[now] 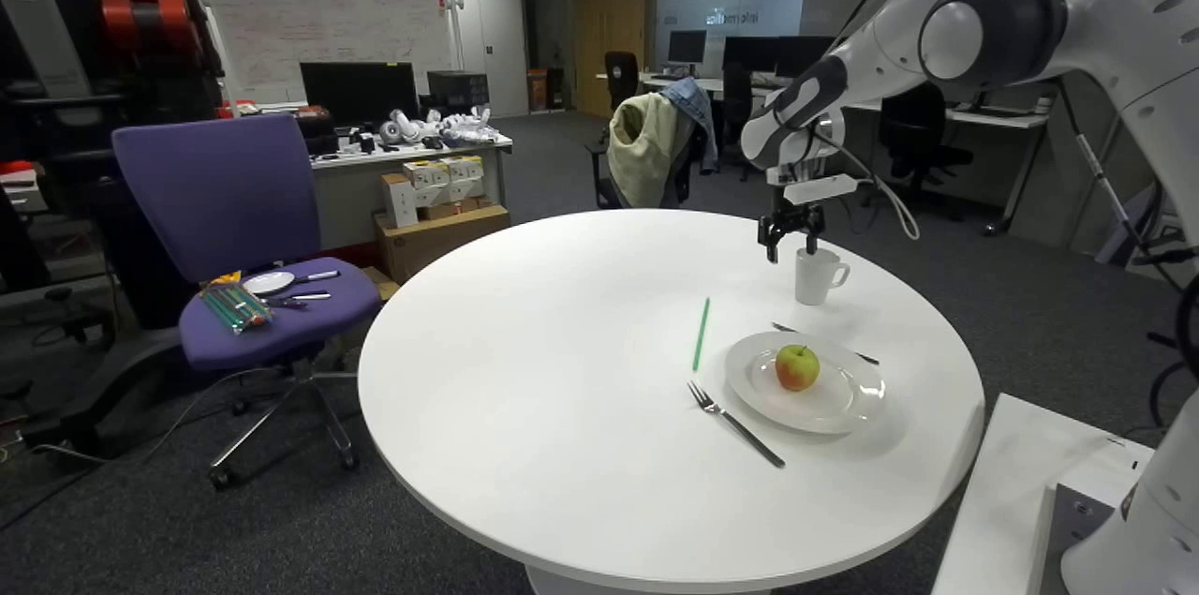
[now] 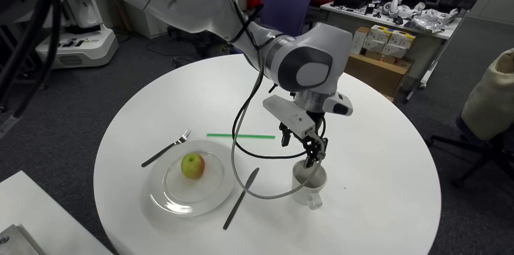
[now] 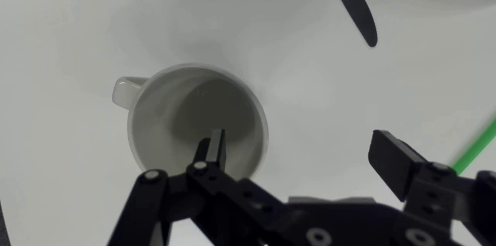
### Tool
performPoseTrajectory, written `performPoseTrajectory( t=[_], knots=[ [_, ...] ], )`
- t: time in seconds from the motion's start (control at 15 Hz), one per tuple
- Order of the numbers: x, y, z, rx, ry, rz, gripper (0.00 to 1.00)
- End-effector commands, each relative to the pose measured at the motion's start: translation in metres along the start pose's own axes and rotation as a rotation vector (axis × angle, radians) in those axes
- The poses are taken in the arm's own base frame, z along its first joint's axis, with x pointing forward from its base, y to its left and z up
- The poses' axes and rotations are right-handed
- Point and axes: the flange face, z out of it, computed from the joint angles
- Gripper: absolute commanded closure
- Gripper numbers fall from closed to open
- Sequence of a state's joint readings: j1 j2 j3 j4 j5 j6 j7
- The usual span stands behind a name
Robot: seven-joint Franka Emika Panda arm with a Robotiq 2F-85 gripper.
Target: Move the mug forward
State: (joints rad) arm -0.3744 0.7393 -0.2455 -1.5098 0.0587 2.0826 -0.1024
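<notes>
The white table [image 1: 525, 370] carries the plate [image 1: 749, 386], seen whole only in the exterior views. The gripper [image 1: 791, 251] is spread wide, grasping nothing, one finger [image 3: 216, 147] over the mug [image 3: 209, 106]. The mug stands near the knife [image 3: 354, 6]; the wrist view shows its interior, an exterior view only its outer wall [image 1: 809, 284]. Its long axis is vertical; its handle [image 3: 126, 94] points away from the green stick [image 2: 259, 136].

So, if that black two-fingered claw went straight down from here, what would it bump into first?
Probably the white cylindrical ceramic mug: the claw has one finger over or just inside its opening, the other outside; depth is unclear.
</notes>
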Motion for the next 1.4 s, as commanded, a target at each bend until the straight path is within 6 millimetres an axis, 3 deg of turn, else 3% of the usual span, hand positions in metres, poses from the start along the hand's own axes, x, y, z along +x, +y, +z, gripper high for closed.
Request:
performPoseTrajectory(
  t=[0.0,1.33],
  knots=[
    [0.008,0.006,-0.005,0.027,-0.003,-0.010,0.00],
    [0.011,0.010,0.016,0.061,-0.035,-0.023,0.02]
  ],
)
